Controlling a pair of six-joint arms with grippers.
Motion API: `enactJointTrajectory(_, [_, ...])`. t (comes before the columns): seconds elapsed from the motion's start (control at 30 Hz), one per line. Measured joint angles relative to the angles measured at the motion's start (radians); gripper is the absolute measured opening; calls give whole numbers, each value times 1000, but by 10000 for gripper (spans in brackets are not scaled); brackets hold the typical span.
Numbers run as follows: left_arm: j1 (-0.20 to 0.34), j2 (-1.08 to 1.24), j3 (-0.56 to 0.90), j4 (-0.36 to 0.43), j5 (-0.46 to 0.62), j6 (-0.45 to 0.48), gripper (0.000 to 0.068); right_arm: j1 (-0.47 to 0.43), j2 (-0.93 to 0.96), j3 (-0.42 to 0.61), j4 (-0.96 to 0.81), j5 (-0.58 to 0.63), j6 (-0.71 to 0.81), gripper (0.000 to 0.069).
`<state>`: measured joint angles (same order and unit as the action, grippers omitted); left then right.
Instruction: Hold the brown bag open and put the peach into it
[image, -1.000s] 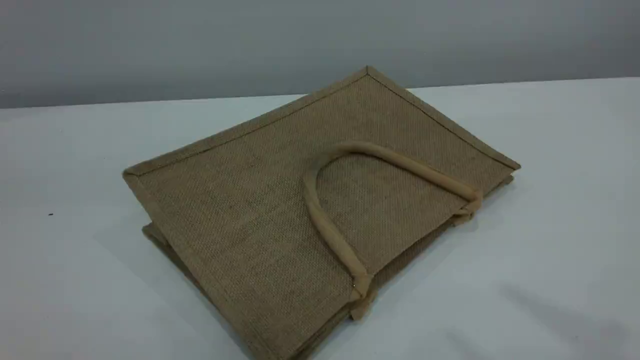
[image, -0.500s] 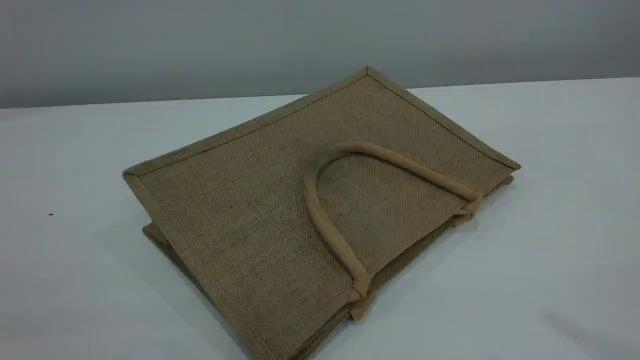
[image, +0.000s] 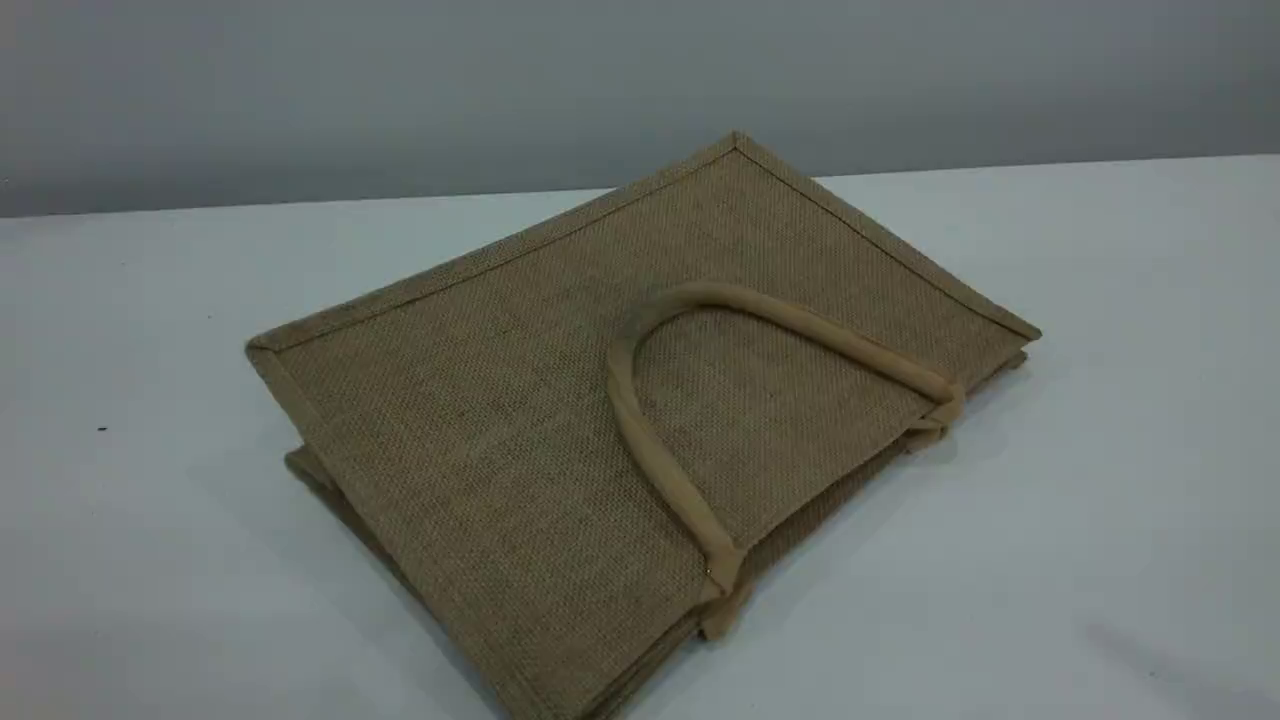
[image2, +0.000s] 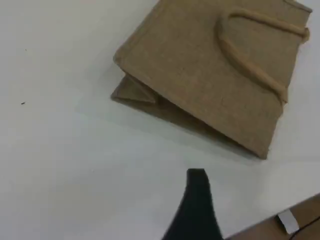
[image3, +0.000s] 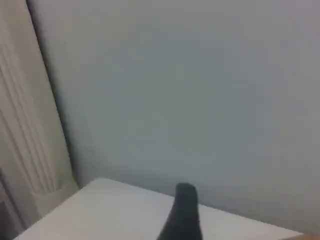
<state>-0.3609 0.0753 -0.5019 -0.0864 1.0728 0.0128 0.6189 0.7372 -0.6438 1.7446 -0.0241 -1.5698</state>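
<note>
While the bag lies flat on the table, handle on top, the left gripper and right gripper are closed, empty.

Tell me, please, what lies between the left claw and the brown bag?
Nothing: in the left wrist view, only bare white table separates the left claw from the brown bag.

Soft, even light with no glare; the brown bag casts only a faint shadow on the white table along its near edges. Both wrist views are blurred, the right one dimmer and greyer.
</note>
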Motion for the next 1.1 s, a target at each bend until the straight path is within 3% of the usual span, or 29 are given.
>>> enactJointTrajectory(0.9, [0,1,-1,3,5,0,547,0,0,-2,-4,7,0,563])
enactJointTrajectory(1.1, [0,1,-1,3,5,0,547,0,0,-2,-217,-23,28,563])
